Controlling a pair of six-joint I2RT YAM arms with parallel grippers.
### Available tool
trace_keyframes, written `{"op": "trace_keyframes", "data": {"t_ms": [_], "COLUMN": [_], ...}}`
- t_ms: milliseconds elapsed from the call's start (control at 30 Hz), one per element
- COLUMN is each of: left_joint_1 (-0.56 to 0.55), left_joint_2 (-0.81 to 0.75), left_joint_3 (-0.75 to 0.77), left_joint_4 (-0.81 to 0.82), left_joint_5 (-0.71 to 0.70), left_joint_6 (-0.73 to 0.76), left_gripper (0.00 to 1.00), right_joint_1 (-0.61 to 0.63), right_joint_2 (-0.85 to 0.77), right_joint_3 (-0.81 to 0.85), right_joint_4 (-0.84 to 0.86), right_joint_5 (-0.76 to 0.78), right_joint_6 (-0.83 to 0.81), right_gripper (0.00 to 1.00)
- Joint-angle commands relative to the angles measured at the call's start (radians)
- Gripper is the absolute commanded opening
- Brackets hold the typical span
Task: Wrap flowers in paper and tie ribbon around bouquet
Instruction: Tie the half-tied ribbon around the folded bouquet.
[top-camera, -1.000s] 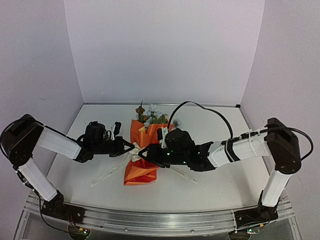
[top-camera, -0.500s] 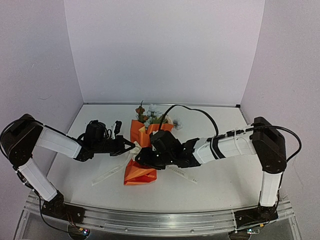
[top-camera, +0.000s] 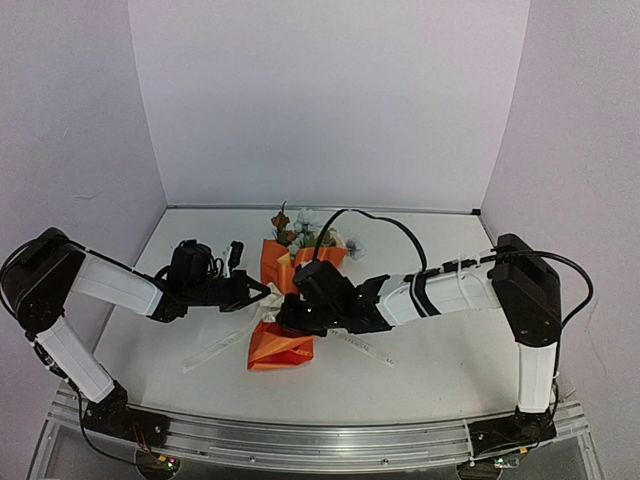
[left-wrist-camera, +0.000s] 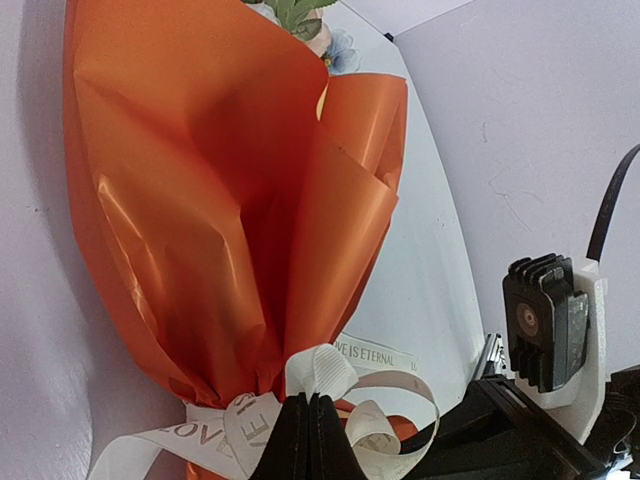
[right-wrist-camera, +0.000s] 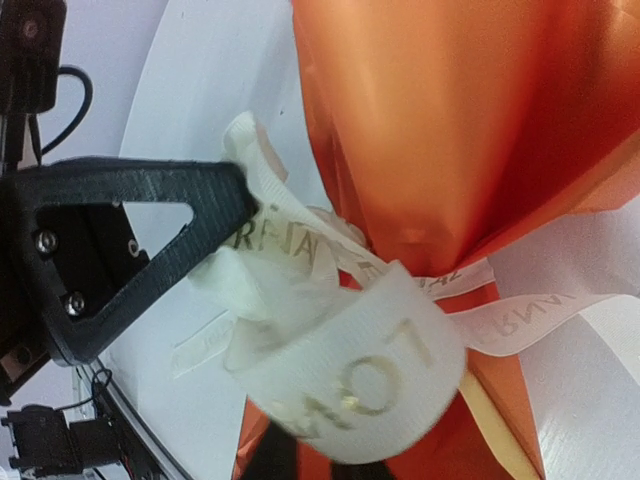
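Where the bouquet (top-camera: 280, 345) lies at mid-table (top-camera: 430, 370) between the two arms, its orange paper (left-wrist-camera: 200, 200) looks glossy and creased, flaring toward the far wall and narrowing to a gathered waist. Pale blue, rust and green flowers (top-camera: 300, 228) poke from the wide end. The cream ribbon (left-wrist-camera: 320, 375), printed with small lettering, circles that waist in loose loops. The left gripper (left-wrist-camera: 308, 430) is pressed together, pinching the ribbon there. The right gripper (top-camera: 283, 318) sits at the same spot; a ribbon loop hides its tips, so I cannot tell its state.
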Motion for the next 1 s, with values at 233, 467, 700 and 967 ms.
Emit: {"op": "trace_keyframes", "data": {"t_ms": [233,467,700,967], "left_joint_1": [-0.003,0.000,0.005,0.013], "left_joint_2": [-0.044,-0.060,-0.088,-0.102], "left_joint_3": [0.033,0.041,0.035,0.032], "left_joint_4": [-0.011,-0.056,-0.069,-0.075], "left_joint_5": [-0.037,-0.083,-0.121,-0.139], "left_joint_6": [0.002,0.002,-0.011,-0.019], "left_gripper": [0.00,0.00,0.00,0.01], "right_joint_1": [0.002,-0.002,-0.003,-0.003], "right_joint_2": [-0.103,-0.144,-0.179,-0.184], "right_joint_3": [-0.054,-0.072,-0.091,-0.090], "right_joint_4": [-0.051,-0.140,-0.250,-0.302], "right_joint_5": [0.114,0.146,0.205,0.221], "right_joint_6": [-0.016,-0.050,-0.078,-0.093], "right_gripper": [0.00,0.00,0.00,0.00]}}
